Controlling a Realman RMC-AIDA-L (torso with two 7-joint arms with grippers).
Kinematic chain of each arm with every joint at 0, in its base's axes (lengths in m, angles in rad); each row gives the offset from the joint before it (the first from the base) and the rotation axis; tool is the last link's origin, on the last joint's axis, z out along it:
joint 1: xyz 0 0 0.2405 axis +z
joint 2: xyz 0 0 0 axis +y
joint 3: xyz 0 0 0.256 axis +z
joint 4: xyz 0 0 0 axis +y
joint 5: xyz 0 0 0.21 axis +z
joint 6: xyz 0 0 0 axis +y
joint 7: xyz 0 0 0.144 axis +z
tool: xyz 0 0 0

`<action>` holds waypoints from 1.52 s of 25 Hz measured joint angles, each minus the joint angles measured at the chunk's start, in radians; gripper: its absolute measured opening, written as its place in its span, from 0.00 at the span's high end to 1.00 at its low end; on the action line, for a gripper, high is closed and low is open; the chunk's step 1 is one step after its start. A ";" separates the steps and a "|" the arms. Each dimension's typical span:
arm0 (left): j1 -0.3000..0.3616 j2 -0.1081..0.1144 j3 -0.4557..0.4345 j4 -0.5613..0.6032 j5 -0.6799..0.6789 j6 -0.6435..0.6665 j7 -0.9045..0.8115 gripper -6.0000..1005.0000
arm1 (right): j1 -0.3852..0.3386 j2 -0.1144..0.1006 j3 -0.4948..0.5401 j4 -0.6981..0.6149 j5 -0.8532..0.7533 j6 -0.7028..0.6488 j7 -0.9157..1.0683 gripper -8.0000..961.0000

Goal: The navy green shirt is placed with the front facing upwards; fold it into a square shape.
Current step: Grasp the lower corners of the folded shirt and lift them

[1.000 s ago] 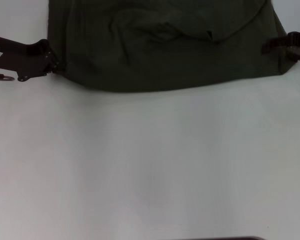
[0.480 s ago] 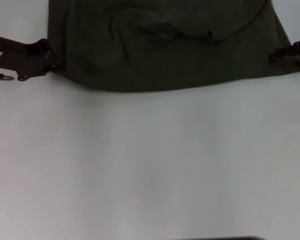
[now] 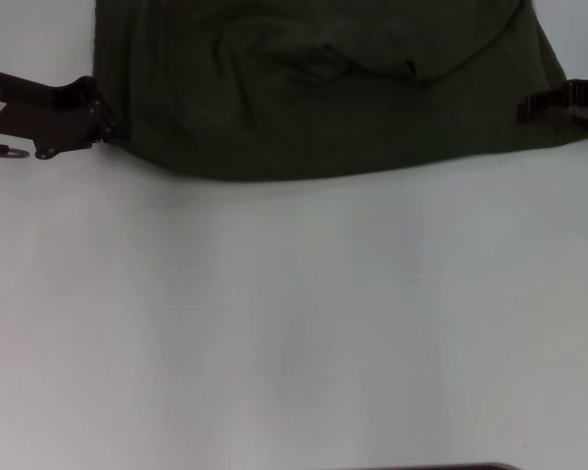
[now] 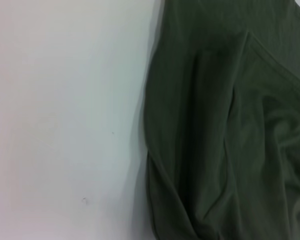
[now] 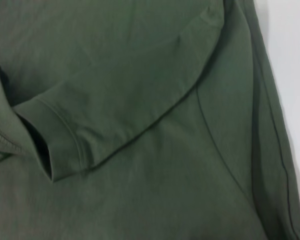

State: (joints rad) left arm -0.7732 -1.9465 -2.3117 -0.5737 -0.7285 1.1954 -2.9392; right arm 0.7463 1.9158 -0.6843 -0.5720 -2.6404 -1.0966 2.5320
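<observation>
Over on the left, the left gripper (image 3: 106, 132) sits low on the bench (image 3: 294, 323) right at the side edge of the navy green shirt (image 3: 323, 98), and its fingers look pinched on that edge, though the dark cloth hides the tips, so I cannot tell for sure whether they grip it. The shirt itself lies across the far end of the bench, already bunched and doubled over, with a rumpled ridge running through its middle and its near edge curving in a shallow bow. In the right wrist view a sleeve (image 5: 90, 130) lies folded in over the body, its hemmed cuff gaping open. On the right, the right gripper (image 3: 529, 106) rests at the opposite side edge, touching the fabric; whether its fingers are closed on cloth I cannot tell either. The risk from here, as I judge it: if one side has only the top layer, a pull would drag the layers apart and skew the fold, and the loose sleeve could slide out of place. An uneven lift between the two arms would twist the ridge into a deeper crease. As for room, the whole near stretch of bench is bare white surface, wide open for drawing the shirt forward, while the far edge of the cloth runs out of view.
</observation>
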 joint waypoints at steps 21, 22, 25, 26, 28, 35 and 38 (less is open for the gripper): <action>-0.003 -0.006 0.000 -0.022 0.000 0.004 -0.001 0.97 | -0.005 -0.009 0.006 0.003 0.057 -0.028 0.006 0.11; -0.003 -0.006 0.000 -0.024 0.000 0.005 -0.001 0.97 | -0.006 -0.010 0.007 0.003 0.058 -0.029 0.006 0.11; -0.003 -0.006 0.000 -0.025 0.000 0.007 -0.002 0.97 | -0.008 -0.013 0.011 -0.004 0.061 -0.039 0.006 0.13; -0.003 -0.007 0.000 -0.025 0.000 0.007 -0.002 0.97 | -0.008 -0.014 0.011 -0.007 0.061 -0.043 0.006 0.14; -0.003 -0.006 -0.004 -0.025 -0.001 0.007 -0.002 0.97 | -0.008 -0.018 0.010 -0.008 0.061 -0.048 0.007 0.17; -0.003 -0.005 -0.009 -0.025 -0.002 0.007 -0.002 0.97 | -0.001 -0.026 -0.008 0.000 0.054 -0.048 0.013 0.32; -0.004 -0.005 -0.009 -0.025 -0.002 0.005 -0.002 0.97 | -0.001 -0.028 -0.022 0.001 0.052 -0.049 0.017 0.38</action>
State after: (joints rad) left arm -0.7767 -1.9510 -2.3210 -0.5983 -0.7302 1.2008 -2.9413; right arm 0.7452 1.8876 -0.7065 -0.5708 -2.5888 -1.1460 2.5487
